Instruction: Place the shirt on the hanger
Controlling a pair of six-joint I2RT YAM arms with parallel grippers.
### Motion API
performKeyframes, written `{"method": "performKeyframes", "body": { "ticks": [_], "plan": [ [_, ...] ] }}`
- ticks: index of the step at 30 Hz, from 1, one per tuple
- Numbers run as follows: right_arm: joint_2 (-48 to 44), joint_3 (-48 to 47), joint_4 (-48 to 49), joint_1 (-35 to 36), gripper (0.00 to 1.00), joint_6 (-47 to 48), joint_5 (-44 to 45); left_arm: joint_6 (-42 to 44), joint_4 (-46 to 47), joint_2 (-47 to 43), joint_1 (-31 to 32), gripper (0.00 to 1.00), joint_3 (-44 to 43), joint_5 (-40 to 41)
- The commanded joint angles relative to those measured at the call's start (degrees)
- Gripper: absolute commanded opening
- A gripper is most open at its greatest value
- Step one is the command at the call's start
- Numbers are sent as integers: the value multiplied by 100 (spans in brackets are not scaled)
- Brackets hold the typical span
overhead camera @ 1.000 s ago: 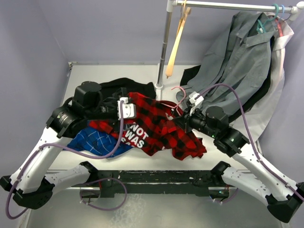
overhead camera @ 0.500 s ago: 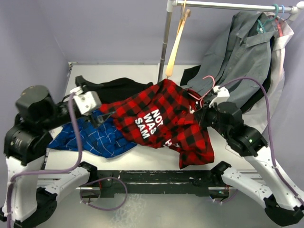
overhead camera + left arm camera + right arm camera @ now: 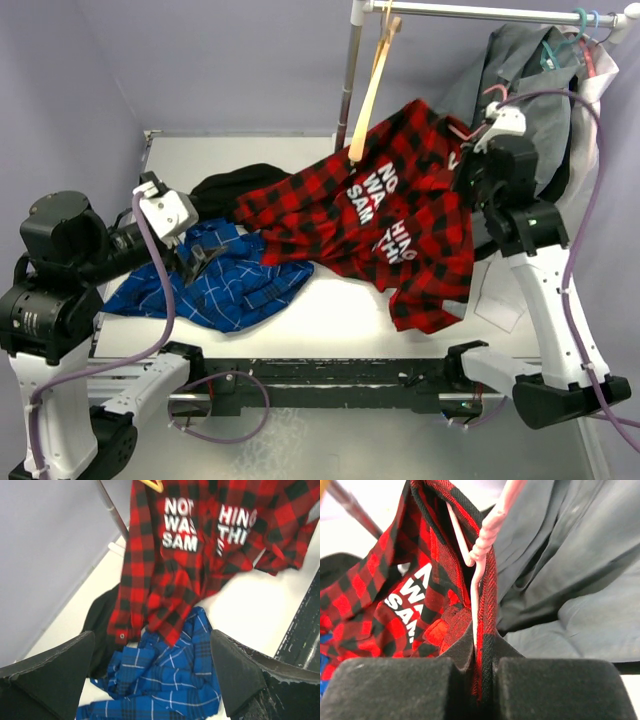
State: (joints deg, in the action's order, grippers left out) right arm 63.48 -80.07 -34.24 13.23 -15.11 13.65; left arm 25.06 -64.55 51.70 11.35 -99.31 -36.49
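The red-and-black checked shirt with white lettering hangs in the air at the right, and its lower hem trails on the table. My right gripper is raised high and shut on the shirt's collar together with the thin pink hanger. The hanger runs inside the collar and its pink hook sticks up beside the wrist. My left gripper is open and empty, high at the left over the blue shirt. The red shirt lies ahead of it, apart from its fingers.
A blue checked shirt and a black garment lie on the table at the left. A grey shirt hangs from the rail at the top right. A tan wooden hanger hangs beside the pole.
My right arm has lifted the shirt and hanger up and to the right, towards the rail. My left gripper has drawn back to the left, off the red shirt.
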Motion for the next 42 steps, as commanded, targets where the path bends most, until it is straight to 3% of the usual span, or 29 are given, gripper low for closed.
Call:
{"method": "performKeyframes", "body": {
  "ticks": [1,20,32,42],
  "plan": [
    [162,-1065,81,-288,0,526,302,-19,-371,-253,-120,99,201,43],
    [2126,-4407,-778,-1173,0,791,-773,24,-459,-276,-142,99,237,-190],
    [3084,-5462,-831,-1468,0,597,-1601,52,-434,-195,-144,99,261,-139],
    [3908,-6522,-876,-1595,0,565,-1535,85,-419,-124,-126,99,286,-117]
  ]
}}
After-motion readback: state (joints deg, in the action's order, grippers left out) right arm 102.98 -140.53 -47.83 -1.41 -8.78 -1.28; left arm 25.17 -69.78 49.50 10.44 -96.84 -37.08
